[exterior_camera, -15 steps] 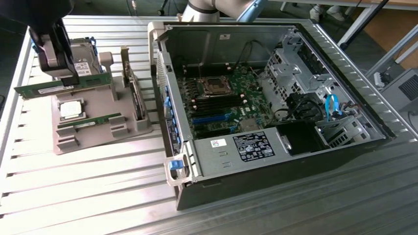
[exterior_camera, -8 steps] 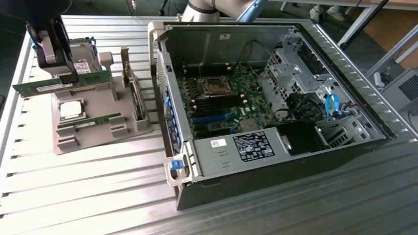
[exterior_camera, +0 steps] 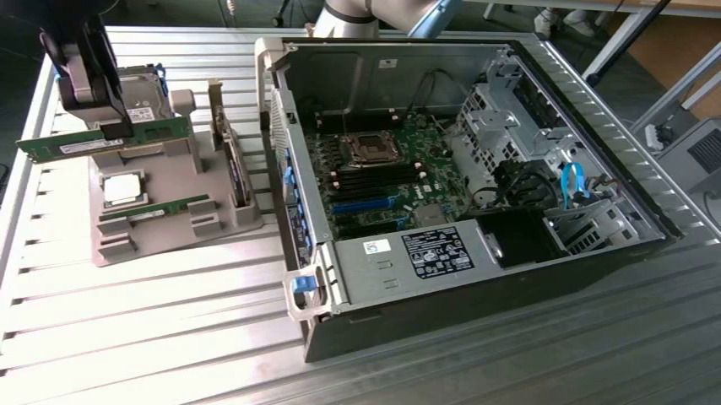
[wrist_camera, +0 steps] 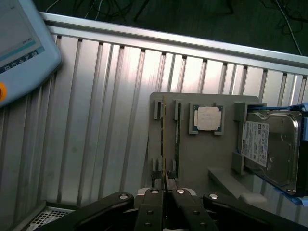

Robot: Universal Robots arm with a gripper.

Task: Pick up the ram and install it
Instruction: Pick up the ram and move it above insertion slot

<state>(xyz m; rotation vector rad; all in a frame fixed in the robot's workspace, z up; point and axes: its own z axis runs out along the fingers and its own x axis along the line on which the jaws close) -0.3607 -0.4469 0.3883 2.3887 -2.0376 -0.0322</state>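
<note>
Over holder (exterior_camera: 169, 177), hand (exterior_camera: 107, 126) grips ram (exterior_camera: 67, 145); processor (exterior_camera: 121, 187), drive (exterior_camera: 138, 89) nearby.

Open computer case (exterior_camera: 394, 63), grey holder (wrist_camera: 202, 154), processor chip (wrist_camera: 208, 118), hard drive (wrist_camera: 272, 144), perhaps a pendant (wrist_camera: 21, 48)

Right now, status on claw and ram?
Claw shut on the ram. Ram held over the gray holder, not in the computer case. Second stick and processor sit in holder below.

The 1 arm (exterior_camera: 351, 12) shows at the top of the exterior view. Its end effector (exterior_camera: 115, 126) hangs up in the air, pointing down. The 2 dark fingers (wrist_camera: 153, 211) are squeezed close together (almost touching), pinching the thin green ram (exterior_camera: 67, 145) by its top edge.
</note>
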